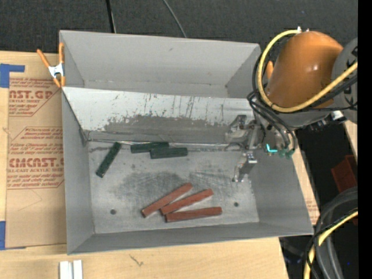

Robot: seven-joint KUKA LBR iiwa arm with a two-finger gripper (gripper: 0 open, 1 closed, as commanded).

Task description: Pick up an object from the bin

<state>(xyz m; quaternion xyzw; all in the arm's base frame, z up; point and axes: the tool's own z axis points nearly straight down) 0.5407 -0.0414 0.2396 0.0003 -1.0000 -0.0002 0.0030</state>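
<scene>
1. Grey metal bin (174, 80): its floor holds three reddish-brown flat bars (187, 201) fanned together near the front middle. A few dark green bars (160, 150) lie toward the back left.
2. The robot's gripper (243, 156) hangs at the bin's right side over bare, scuffed floor, with nothing beneath it. I cannot tell whether the pincer is apart or together.
3. No thing is held yet. The reddish-brown bars are the nearest candidates, down and to the left of the gripper and well apart from it. The green ones lie farther off.
4. Judged from this layout, the lowest reddish-brown bar (193, 213) looks the easiest pick. Its right end lies free of its neighbours, while the left ends of the three crowd together.
5. To do it well, turn the wrist so the pincer closes across the bar's narrow width, not along its length.
6. Come down over the free half, close to the floor, because the bar lies flat and low.
7. Lift straight up, so the neighbouring bars are not dragged along.
</scene>
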